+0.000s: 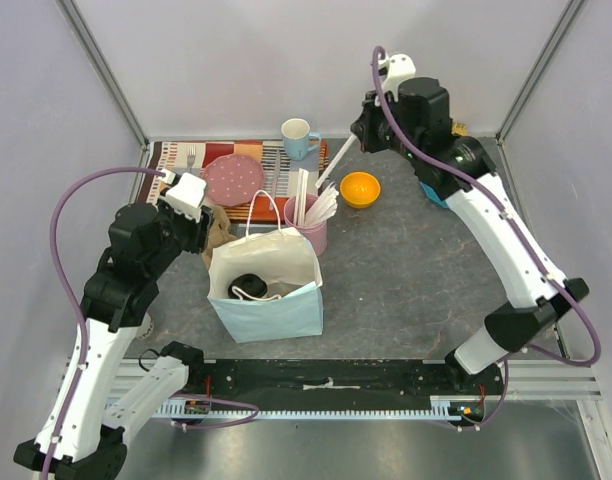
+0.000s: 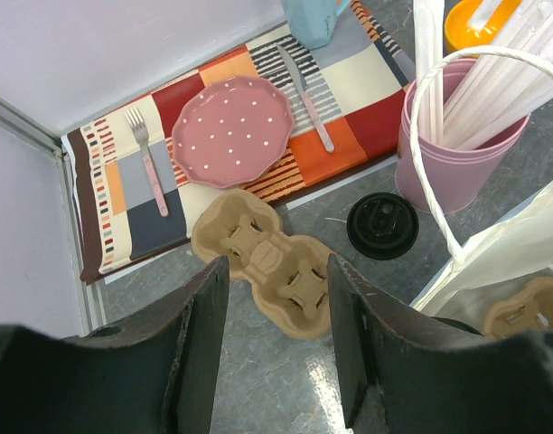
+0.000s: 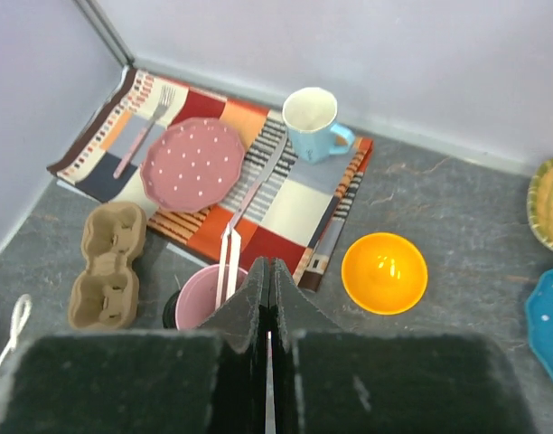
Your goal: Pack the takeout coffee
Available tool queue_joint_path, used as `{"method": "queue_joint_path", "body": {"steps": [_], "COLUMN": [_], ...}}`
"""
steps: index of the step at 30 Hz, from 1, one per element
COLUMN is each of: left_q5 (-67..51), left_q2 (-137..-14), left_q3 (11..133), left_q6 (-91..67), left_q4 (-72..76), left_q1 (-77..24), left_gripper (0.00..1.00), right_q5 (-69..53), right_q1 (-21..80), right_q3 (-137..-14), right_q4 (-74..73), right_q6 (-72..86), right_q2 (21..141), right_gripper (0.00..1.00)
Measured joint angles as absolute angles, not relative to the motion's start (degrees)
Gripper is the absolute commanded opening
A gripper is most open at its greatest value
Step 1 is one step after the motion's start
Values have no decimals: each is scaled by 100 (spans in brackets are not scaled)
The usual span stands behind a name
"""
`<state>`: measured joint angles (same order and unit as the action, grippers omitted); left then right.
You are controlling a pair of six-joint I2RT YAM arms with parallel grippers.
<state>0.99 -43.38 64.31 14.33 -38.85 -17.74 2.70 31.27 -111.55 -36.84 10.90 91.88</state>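
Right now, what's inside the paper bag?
A round black lid and part of a brown cardboard carrier show inside the paper bag. Whatever is under the lid is hidden by the bag's walls.

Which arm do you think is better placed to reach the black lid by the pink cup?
Left. Its open fingers hover close to the black lid; the right arm's shut fingers sit at the table's far side.

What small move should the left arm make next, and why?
Probably ease the left end effector back and up, clear of the bag. It is open and empty above the carrier beside the bag, and a black lid already shows inside the bag. Whether the other lid by the pink cup tops a cup is unclear.
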Motion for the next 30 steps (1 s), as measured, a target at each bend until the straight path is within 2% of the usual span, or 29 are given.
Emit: {"method": "queue_joint_path", "body": {"steps": [15,21,30], "left_q5": [-84,-207,-228], "left_q2": [-4224,-4185,-4163], "left_q3": [6427,6427,6420], "left_q6": [1321,1284,1269], "left_q4": [-3887,-3887,-3887], "left_q1": [-1769,-1767,-1741], "left_gripper": [54,54,54], "right_q5": [631,-303,-2447], "right_q1": [3127,3127,3127], "right_q3": [-10818,-10698,-10429], "right_q4": [-3055,-2541,-1638], "right_q6": [917,980,1664], "right_q2": [7225,6663,6460], "right_gripper": [0,0,0]}}
